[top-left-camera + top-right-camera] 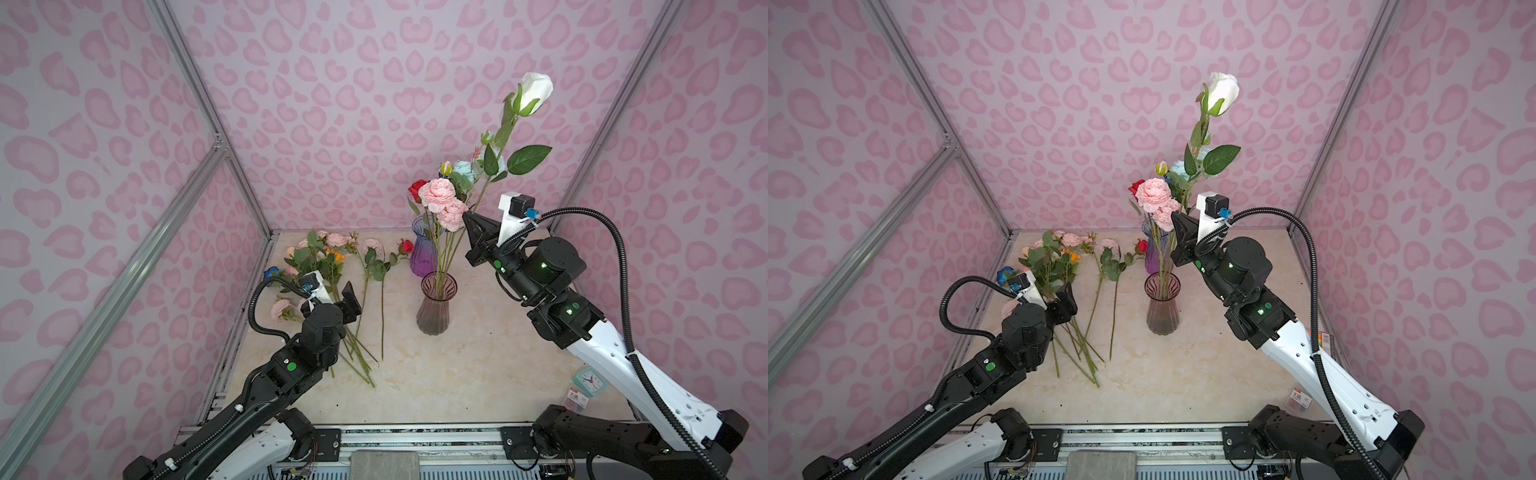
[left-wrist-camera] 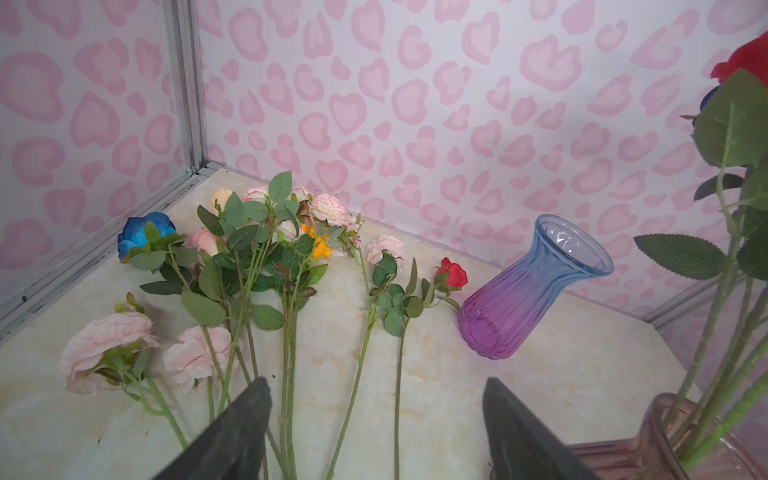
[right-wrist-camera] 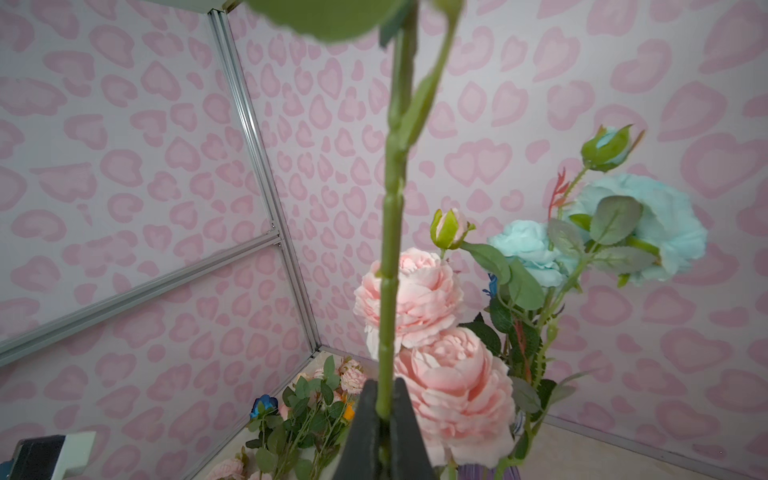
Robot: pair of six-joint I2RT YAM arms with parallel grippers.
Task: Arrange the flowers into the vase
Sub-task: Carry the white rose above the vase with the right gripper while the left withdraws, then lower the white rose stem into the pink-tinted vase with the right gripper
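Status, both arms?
Left gripper open over loose flowers on table. Right gripper shut on white rose stem, above smoky pink vase. Pink peonies crowd the stem.

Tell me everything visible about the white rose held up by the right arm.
The white rose is an artificial-looking flower: closed cream-white bud, green sepals, a broad serrated leaf, and a long, knobbed green stem. It stands tilted, its bud above every other bloom. The right pincer is shut on the stem about midway, holding it beside the flowers in the pink vase. Whether its lower end reaches that vase cannot be told.
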